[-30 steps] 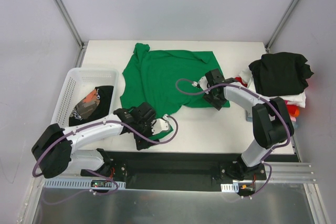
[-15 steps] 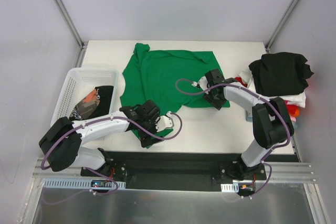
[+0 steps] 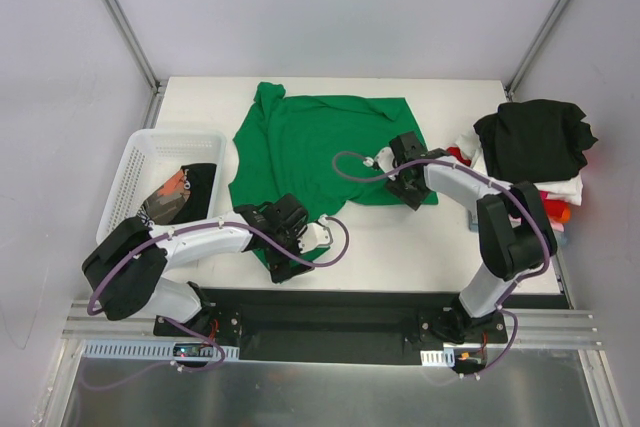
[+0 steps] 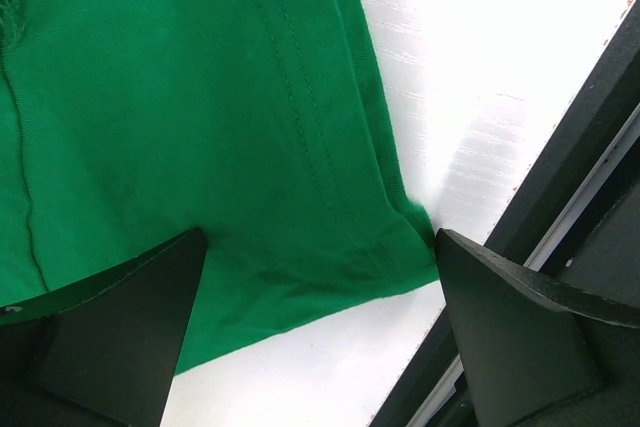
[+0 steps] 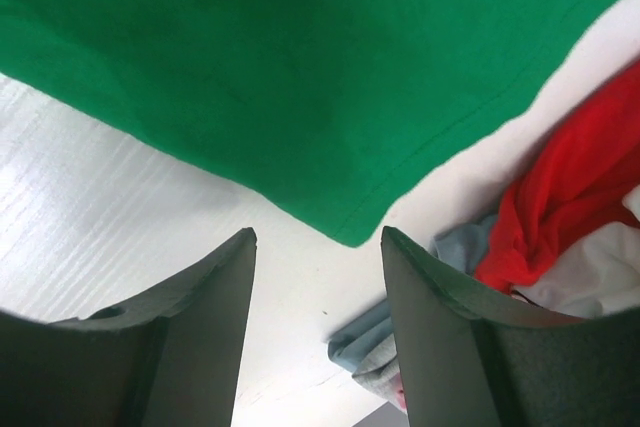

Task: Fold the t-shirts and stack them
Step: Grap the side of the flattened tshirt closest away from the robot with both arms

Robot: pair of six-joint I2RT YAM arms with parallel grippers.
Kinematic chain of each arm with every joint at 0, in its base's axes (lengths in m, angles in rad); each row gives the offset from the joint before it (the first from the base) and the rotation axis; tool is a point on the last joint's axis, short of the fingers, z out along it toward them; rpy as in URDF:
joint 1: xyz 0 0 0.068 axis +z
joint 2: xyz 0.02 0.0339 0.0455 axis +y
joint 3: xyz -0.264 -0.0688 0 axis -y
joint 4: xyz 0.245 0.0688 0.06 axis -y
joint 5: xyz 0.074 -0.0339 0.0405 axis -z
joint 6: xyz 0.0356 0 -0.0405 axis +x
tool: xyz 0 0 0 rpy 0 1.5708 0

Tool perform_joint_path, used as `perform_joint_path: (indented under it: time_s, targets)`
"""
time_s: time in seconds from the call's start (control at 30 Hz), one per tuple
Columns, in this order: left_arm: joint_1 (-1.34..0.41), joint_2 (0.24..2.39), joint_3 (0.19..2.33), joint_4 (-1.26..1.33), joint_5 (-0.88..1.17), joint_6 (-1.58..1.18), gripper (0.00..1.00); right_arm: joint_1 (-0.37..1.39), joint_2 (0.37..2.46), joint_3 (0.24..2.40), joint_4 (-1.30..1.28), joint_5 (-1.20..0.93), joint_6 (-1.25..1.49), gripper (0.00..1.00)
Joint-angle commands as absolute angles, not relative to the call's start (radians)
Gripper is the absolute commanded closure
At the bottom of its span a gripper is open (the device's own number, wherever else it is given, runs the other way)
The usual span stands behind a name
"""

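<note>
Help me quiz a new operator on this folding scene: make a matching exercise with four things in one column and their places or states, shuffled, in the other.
Column 1
1. green t-shirt
2. printed black t-shirt
3. plain black t-shirt
4. left gripper

Column 2
A. topmost on the stack at the right
B. open, over a green hem corner
C. inside the white basket
D. spread flat in the middle

Pairs: 1-D, 2-C, 3-A, 4-B
</note>
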State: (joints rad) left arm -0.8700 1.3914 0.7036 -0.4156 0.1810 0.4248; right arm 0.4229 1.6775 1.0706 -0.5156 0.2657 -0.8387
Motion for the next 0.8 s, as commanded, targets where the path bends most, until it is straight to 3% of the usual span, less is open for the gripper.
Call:
perform_joint_path:
  time_s: [0.0,0.77]
  targets:
    - [-0.876,1.391,0.69,-0.414,0.172,0.407,0.01,0.419,1.715,1.074,-0.505,0.23,-0.865,0.44]
    - [-0.876,1.382,0.677,-0.407,0.15,0.413,0.0,0.244,1.85,1.172,-0.554,0.02,-0.946,0.46]
